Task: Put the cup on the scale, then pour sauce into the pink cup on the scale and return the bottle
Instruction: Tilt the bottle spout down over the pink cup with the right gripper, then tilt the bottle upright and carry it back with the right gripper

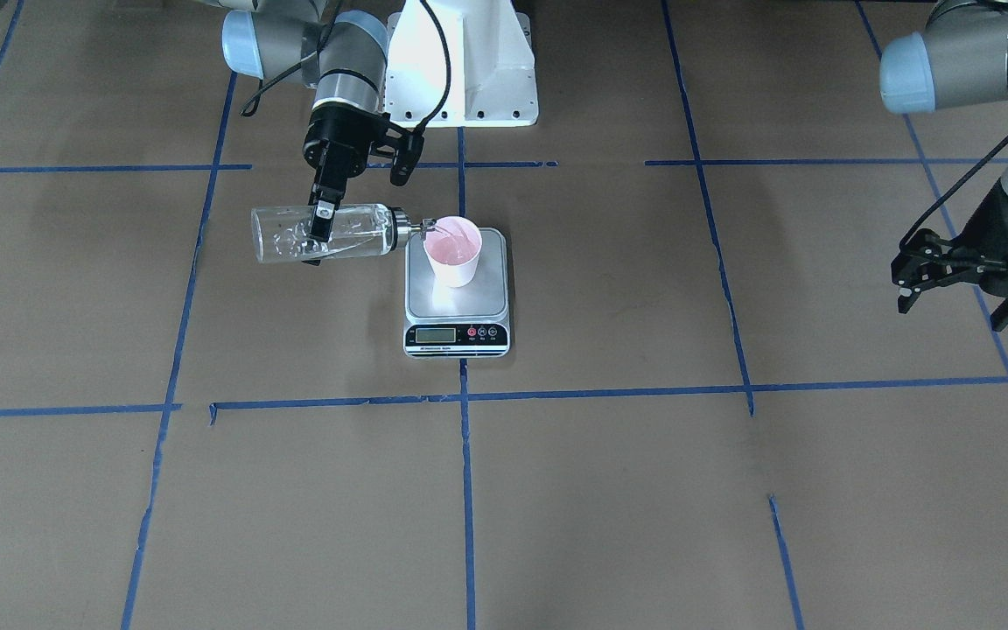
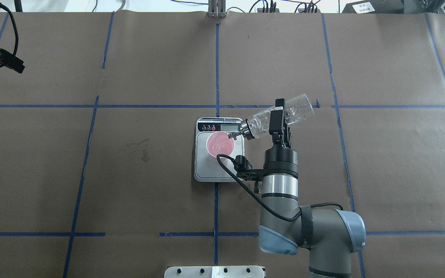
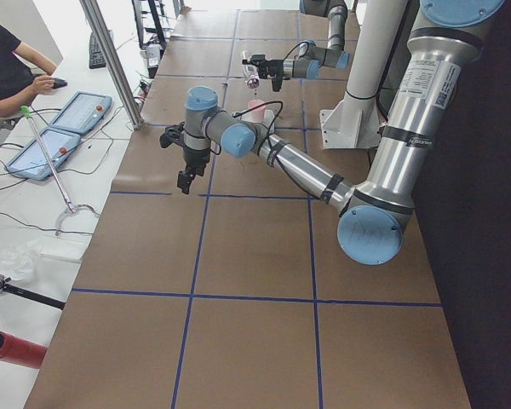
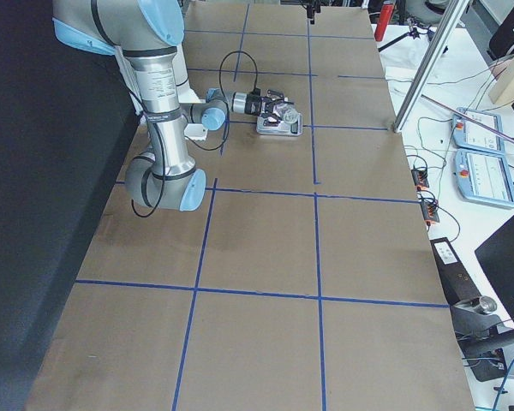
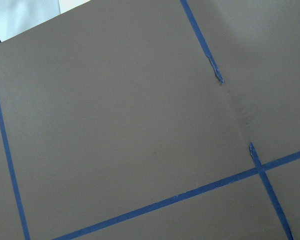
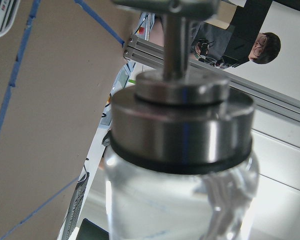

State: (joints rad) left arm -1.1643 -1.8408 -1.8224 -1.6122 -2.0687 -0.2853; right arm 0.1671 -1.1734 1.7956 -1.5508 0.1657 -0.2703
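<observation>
The pink cup (image 1: 456,252) (image 2: 220,144) stands upright on the steel platform of the scale (image 1: 486,297) (image 2: 203,170). My right gripper (image 1: 320,238) (image 2: 278,117) is shut on the clear glass bottle (image 1: 346,233) (image 2: 294,110), holding it tipped almost level. The bottle's silver spout (image 1: 423,229) (image 2: 233,135) hangs over the cup's rim. In the right wrist view the metal collar of the bottle (image 6: 182,125) fills the middle of the frame. My left gripper (image 1: 950,315) hovers open and empty far to the side, over bare table.
Brown paper with blue tape lines (image 1: 465,490) covers the table. The white robot base (image 1: 462,61) stands behind the scale. A person sits at a side desk (image 3: 8,68) with tablets (image 3: 81,111). The left wrist view shows mostly the paper (image 5: 115,125).
</observation>
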